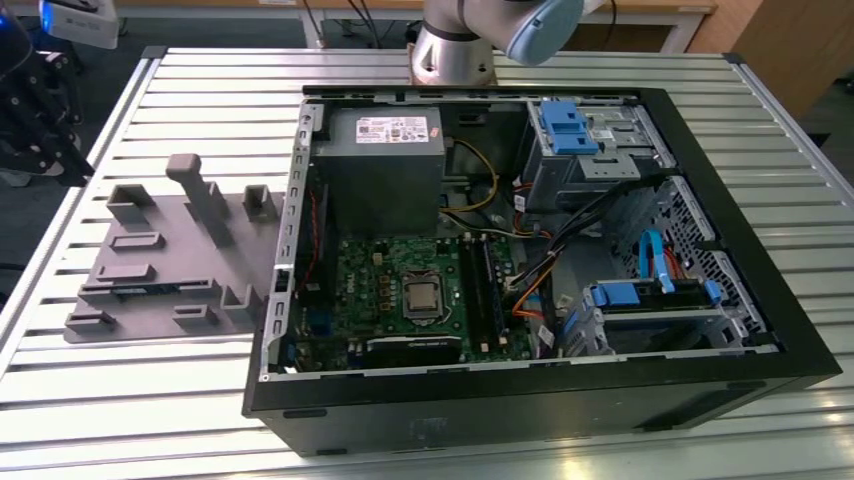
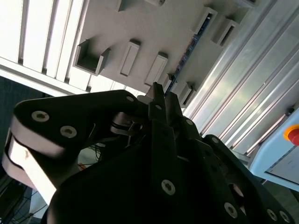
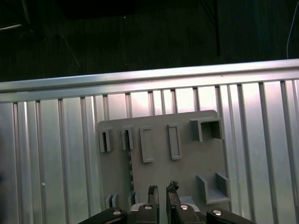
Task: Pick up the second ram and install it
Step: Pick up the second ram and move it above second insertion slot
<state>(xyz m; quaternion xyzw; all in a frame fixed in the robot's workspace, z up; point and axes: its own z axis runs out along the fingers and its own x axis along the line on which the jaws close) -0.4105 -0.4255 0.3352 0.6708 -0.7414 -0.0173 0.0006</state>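
Observation:
The second ram is a thin dark stick standing on edge in the grey moulded tray. In the second wrist view the ram runs as a narrow blue-dark strip across the tray. My gripper hovers well above the tray, a little to one side of the ram. Its black fingertips are close together with nothing between them. The exterior view has the tray on its left, beside the open computer case. In that case, the motherboard has long dark memory slots.
The slatted metal table carries both the tray and the case. Inside the case are a grey power-supply box, blue drive brackets and loose cables. A pale box with a red button stands off the table.

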